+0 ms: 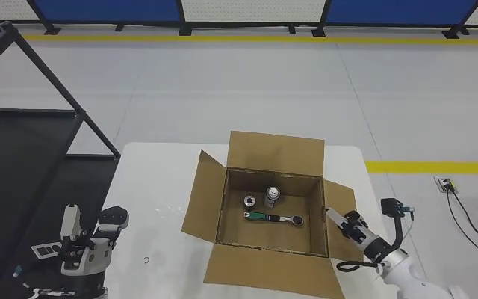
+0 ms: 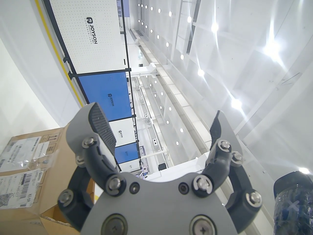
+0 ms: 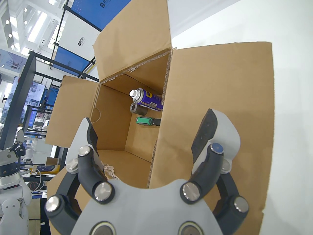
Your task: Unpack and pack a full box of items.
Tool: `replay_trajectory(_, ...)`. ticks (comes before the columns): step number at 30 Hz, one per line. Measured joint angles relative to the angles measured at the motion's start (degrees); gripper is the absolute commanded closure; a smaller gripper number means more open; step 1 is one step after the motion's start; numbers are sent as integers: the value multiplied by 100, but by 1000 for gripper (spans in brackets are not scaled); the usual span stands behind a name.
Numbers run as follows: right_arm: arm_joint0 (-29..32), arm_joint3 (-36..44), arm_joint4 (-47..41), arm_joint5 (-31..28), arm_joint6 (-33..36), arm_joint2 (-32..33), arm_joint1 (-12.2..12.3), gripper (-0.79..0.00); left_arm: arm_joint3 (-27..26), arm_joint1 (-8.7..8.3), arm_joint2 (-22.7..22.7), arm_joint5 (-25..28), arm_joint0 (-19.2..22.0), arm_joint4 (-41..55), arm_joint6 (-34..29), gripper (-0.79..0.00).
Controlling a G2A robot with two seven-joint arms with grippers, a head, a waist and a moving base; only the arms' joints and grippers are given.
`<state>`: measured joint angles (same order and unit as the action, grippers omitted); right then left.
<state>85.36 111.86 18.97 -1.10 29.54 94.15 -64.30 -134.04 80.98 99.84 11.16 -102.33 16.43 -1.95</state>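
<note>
An open cardboard box [image 1: 224, 196] stands in the middle of the white table [image 1: 157, 187], all its flaps folded out. Inside lie a blue spray can [image 1: 272, 196] [image 3: 146, 99], a metal socket [image 1: 249, 200] [image 3: 138, 110] and a green-handled ratchet wrench [image 1: 274, 218] [image 3: 144, 121]. My right gripper [image 1: 345, 221] [image 3: 149, 123] is open and holds nothing, just outside the box's right wall, over the right flap [image 3: 220, 86]. My left gripper [image 1: 91, 223] [image 2: 156, 123] is open and holds nothing at the table's front left corner, tilted up toward the ceiling, well away from the box.
A black metal frame [image 1: 71, 112] stands off the table's left side. A labelled cardboard face [image 2: 29, 162] shows beside the left gripper. Bare table lies between the left arm and the box. The right flap reaches close to the table's right edge.
</note>
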Motion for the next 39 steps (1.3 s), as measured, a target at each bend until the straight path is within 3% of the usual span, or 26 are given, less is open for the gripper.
replay_trajectory(13, 9, -58, -76, -164, -103, 17, 7, -785, 0, 0, 0, 1, 0, 1, 0, -785)
replay_trajectory(24, -162, 1255, 1109, 421, 245, -507, 30, -785, 0, 0, 0, 1, 0, 1, 0, -785)
replay_trajectory(33, -989, 1936, 2459, 1062, 1014, -1621, 7, -785, 0, 0, 0, 1, 0, 1, 0, -785)
replay_trajectory(39, -1955, 1515, 3003, 1509, 1612, -2544, -96, -785, 5, 0, 4, -19, 17, 3, 4, -785)
